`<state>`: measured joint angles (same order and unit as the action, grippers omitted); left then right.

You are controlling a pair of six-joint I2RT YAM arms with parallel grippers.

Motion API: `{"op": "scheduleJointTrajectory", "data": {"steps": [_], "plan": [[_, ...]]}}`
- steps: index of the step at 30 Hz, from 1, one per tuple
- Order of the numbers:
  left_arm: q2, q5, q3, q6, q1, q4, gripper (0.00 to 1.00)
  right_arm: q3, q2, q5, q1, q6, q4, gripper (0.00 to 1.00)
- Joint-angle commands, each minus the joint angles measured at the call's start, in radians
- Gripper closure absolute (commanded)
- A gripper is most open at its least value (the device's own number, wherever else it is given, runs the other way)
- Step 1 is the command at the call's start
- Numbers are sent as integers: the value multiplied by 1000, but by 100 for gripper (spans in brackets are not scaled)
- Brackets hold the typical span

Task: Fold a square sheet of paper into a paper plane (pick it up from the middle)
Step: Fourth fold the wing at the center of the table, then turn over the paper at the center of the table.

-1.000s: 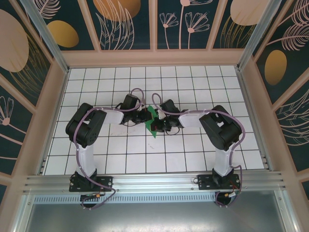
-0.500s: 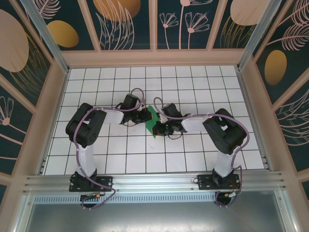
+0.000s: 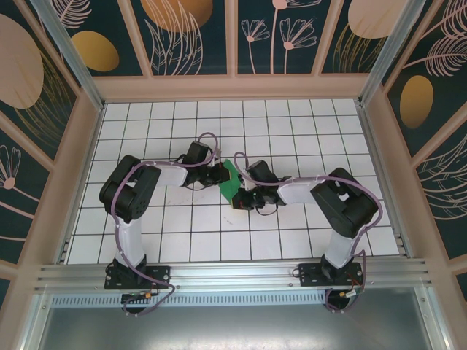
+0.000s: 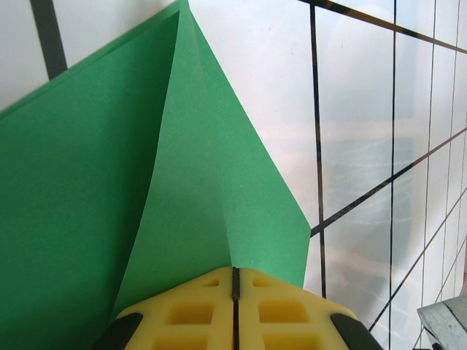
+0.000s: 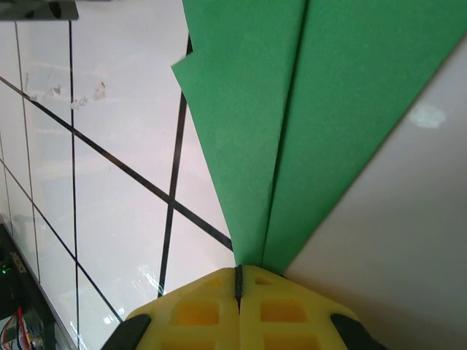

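Centrally, folded paper (image 3: 230, 184) pinched — edges free, tiles (image 3: 292, 124) open.

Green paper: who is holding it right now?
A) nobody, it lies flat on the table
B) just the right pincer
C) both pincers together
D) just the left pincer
C: the green paper runs right into the closed yellow tips of the left pincer and of the right pincer, so each one pinches an edge of it.
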<state>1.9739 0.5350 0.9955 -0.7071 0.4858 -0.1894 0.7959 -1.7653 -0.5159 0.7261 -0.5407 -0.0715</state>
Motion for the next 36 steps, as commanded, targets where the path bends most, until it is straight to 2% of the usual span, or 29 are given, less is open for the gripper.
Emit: {"op": "scheduleJointTrajectory", "data": {"steps": [1, 6, 9, 12, 18, 27, 31, 36], "plan": [[17, -79, 2, 27, -10, 71, 89, 6, 52, -3, 22, 11, 157, 96], [-12, -23, 19, 24, -10, 67, 88, 20, 145, 68, 12, -5, 168, 93], [-48, 37, 25, -2, -10, 36, 87, 7, 186, 139, -13, -35, 133, 81], [-95, 92, 32, -54, -10, 1, 82, -1, 174, 162, -47, -63, 87, 75], [-197, 52, 23, -47, -10, 78, 78, 13, 124, 151, -75, -105, 1, 67], [-216, 90, -90, -109, 11, 4, 81, 72, 33, 174, -78, -116, 2, 65], [-190, 65, -85, -109, 28, 50, 84, 80, 29, 189, -80, -117, 7, 64], [-181, 25, -104, -104, 39, 64, 82, 88, 26, 192, -80, -113, 16, 64]]}}
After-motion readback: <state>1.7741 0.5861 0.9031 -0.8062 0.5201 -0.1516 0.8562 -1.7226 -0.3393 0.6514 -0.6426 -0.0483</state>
